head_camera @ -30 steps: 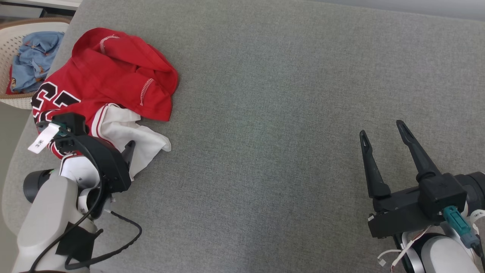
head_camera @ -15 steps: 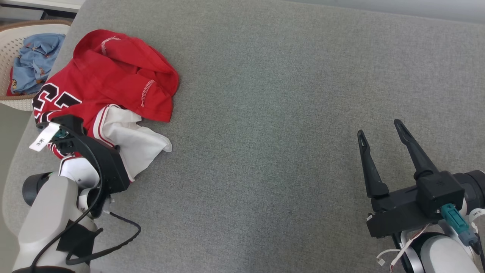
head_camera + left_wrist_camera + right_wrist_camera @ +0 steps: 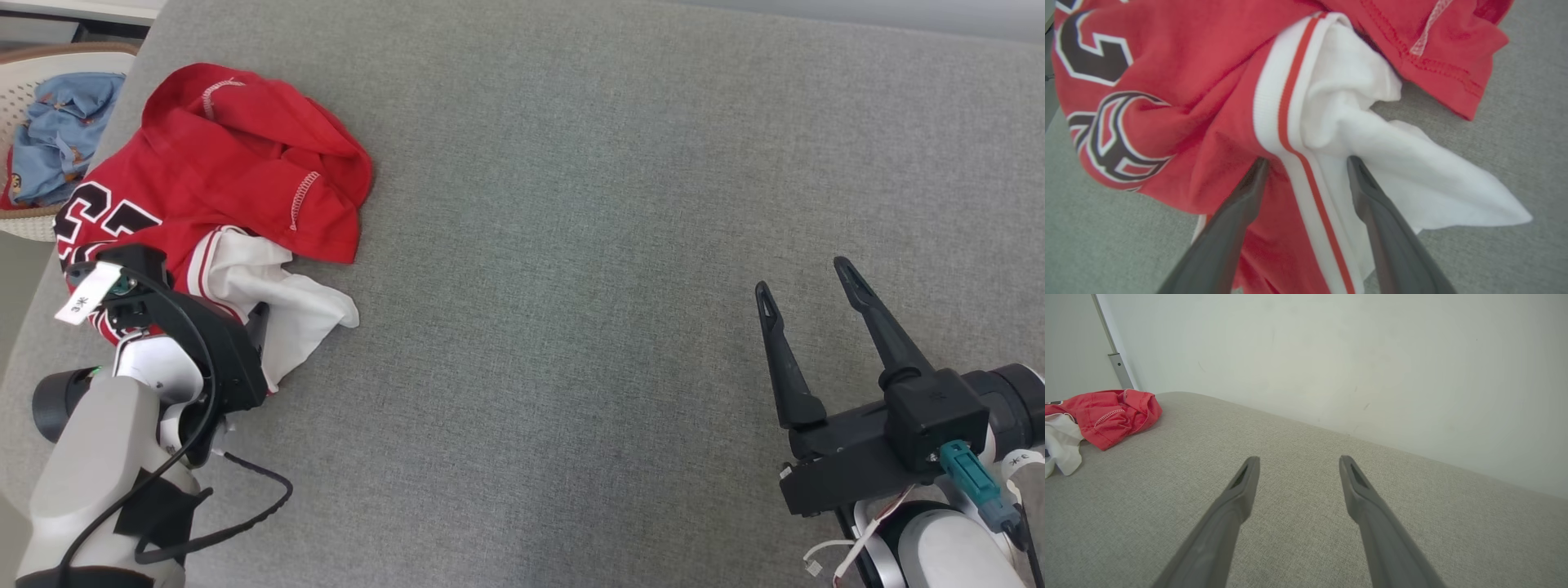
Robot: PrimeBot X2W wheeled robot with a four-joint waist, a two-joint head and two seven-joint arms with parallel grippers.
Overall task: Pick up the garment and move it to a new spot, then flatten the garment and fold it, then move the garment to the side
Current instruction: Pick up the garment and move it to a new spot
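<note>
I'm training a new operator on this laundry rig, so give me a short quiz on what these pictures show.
1. True or false: the red garment lies flat and folded.
2. The left gripper's jaws straddle: A the garment's white-and-red striped band; B a sock; C bare cushion.
3. What lies in the basket?
Key: 1 false, crumpled; 2 A; 3 blue cloth.
</note>
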